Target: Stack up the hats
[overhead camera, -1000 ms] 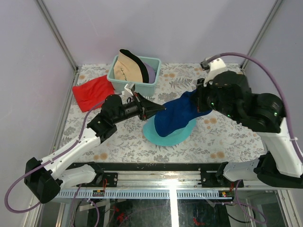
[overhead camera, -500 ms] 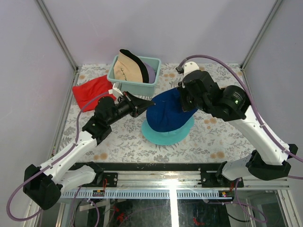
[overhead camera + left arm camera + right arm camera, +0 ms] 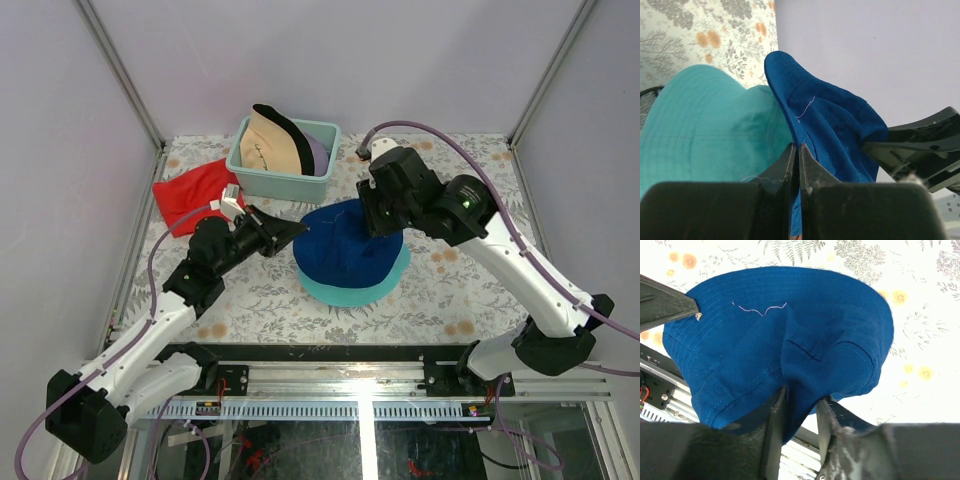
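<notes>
At the far left a red cloth [image 3: 195, 195] lies flat on the flowered counter [image 3: 440, 300]. Just right of it a pale-teal bin [image 3: 283, 183] holds the tan hat [image 3: 266, 142], propped on edge, with the lavender hat [image 3: 318, 153] tucked in on its right (only a sliver shows). Nearer, the left fingers [image 3: 292, 231] are pressed tight together on the left brim of the dark blue hat [image 3: 340, 255]. That hat sits over the teal hat [image 3: 345, 293] mid-counter, with the teal brim peeking out along the near side. The right fingers [image 3: 375, 222] stand a little apart with a fold of the blue crown between them; whether they pinch it I cannot tell.
</notes>
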